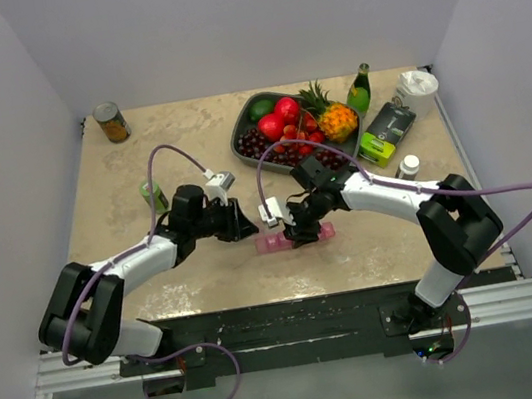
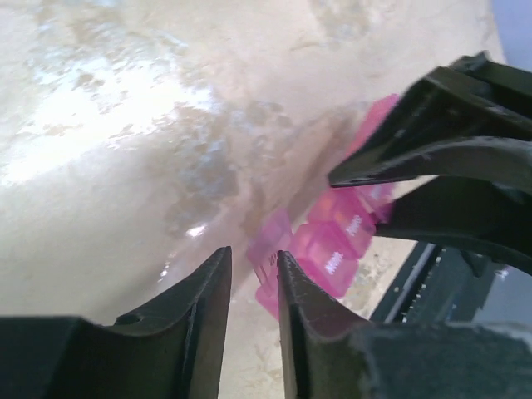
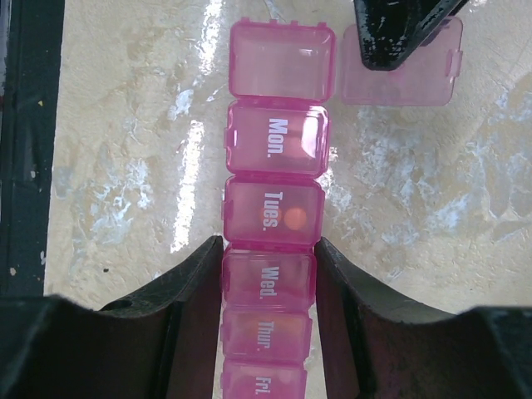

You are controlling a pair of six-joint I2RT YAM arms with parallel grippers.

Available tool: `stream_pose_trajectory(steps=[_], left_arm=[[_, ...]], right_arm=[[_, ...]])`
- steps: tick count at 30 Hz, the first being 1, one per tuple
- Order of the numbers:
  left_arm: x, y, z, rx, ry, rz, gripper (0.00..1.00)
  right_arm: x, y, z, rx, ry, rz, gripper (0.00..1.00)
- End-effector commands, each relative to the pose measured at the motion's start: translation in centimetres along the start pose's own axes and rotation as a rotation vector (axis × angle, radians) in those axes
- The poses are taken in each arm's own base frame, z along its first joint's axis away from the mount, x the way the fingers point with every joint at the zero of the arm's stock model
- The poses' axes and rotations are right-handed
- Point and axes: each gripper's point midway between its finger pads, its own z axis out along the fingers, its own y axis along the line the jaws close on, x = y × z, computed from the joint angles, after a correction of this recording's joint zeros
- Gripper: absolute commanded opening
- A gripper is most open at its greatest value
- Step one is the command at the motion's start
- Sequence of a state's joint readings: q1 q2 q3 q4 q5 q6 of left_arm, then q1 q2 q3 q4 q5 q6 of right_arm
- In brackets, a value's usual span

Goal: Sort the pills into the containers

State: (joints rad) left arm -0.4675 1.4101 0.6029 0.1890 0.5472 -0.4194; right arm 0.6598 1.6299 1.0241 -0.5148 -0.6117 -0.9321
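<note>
Strip [image 3: 274,208] lies near the table's [image 1: 122,182] front, clamped at Wed. by right gripper [image 3: 268,249]. Left gripper [image 2: 253,253] sits at the 1 open lid [image 3: 420,83], jaws nearly together (grip unconfirmed). Risk: a lid tug twists the strip, spilling the pill [image 3: 293,218].

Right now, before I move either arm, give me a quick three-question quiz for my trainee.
1. True or false: every lid on the pink pill organiser is shut.
2. The right gripper straddles which compartment? A Mon. B Wed. C Fri.
3. Fill in: a round pill shows through the lid marked ___.
Key: 1 false, the end lid beside Mon. lies open; 2 B; 3 Tues.
</note>
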Motion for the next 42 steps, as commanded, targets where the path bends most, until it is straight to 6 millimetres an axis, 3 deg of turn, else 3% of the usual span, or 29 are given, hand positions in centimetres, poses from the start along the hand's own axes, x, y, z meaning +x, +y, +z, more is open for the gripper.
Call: stream_pose_trajectory(steps=[1, 6, 14, 18, 20, 22, 24, 27, 28, 31, 32, 35, 36, 39, 40, 41, 42], left_arm=[[-1.3, 1.8, 0.0, -0.109, -0.032, -0.046, 0.33], [-1.1, 3.2, 0.1, -0.178, -0.022, -0.052, 0.37], [-2.4, 3.0, -0.3, -0.184, -0.060, -0.039, 0.42], [-5.0, 2.9, -2.9, -0.254, -0.149, 0.018, 0.47], [-6.6, 3.3, -4.4, -0.321, -0.207, 0.062, 0.56], [-8.0, 2.8, -6.6, -0.369, -0.265, 0.099, 0.65], [-9.7, 2.6, -9.0, -0.430, -0.336, 0.166, 0.67], [-10.9, 2.3, -11.9, -0.498, -0.400, 0.248, 0.70], [-11.2, 2.5, -12.7, -0.531, -0.421, 0.263, 0.72], [-11.2, 2.2, -14.4, -0.564, -0.437, 0.318, 0.72], [-11.2, 1.9, -14.9, -0.559, -0.448, 0.344, 0.73], [-10.7, 1.3, -15.5, -0.541, -0.462, 0.375, 0.73], [-10.4, 1.3, -15.5, -0.533, -0.460, 0.383, 0.73], [-10.1, 0.7, -16.0, -0.513, -0.481, 0.420, 0.74], [-9.9, 0.3, -15.9, -0.490, -0.483, 0.432, 0.74], [-10.0, -0.2, -16.2, -0.473, -0.503, 0.447, 0.74], [-9.4, 0.1, -15.9, -0.469, -0.498, 0.447, 0.75]], right_arm=[[-0.4, 0.2, -0.2, -0.009, -0.014, 0.005, 0.16], [-0.3, 0.2, -0.2, -0.008, -0.014, 0.004, 0.16], [0.3, -0.1, 0.2, -0.002, 0.006, 0.027, 0.16], [0.7, -1.0, 0.5, 0.038, 0.032, 0.050, 0.16], [1.2, -1.3, 0.7, 0.053, 0.047, 0.081, 0.16], [1.4, -2.1, 0.9, 0.096, 0.064, 0.105, 0.18], [1.7, -2.6, 1.4, 0.113, 0.085, 0.122, 0.21], [2.5, -3.4, 1.8, 0.150, 0.135, 0.152, 0.32], [2.7, -3.5, 1.8, 0.159, 0.145, 0.157, 0.47], [3.0, -4.0, 1.2, 0.193, 0.181, 0.154, 0.78], [3.0, -3.8, 0.8, 0.187, 0.193, 0.159, 0.88], [1.2, -4.2, -2.0, 0.211, 0.176, 0.138, 0.98], [0.0, -5.0, -3.9, 0.246, 0.150, 0.124, 0.98], [0.5, -5.2, -8.3, 0.269, 0.162, 0.154, 0.98], [-0.7, -5.9, -10.8, 0.312, 0.138, 0.136, 0.98], [-0.1, -5.2, -12.1, 0.305, 0.152, 0.175, 0.98], [0.8, -5.9, -14.5, 0.357, 0.148, 0.220, 0.98]])
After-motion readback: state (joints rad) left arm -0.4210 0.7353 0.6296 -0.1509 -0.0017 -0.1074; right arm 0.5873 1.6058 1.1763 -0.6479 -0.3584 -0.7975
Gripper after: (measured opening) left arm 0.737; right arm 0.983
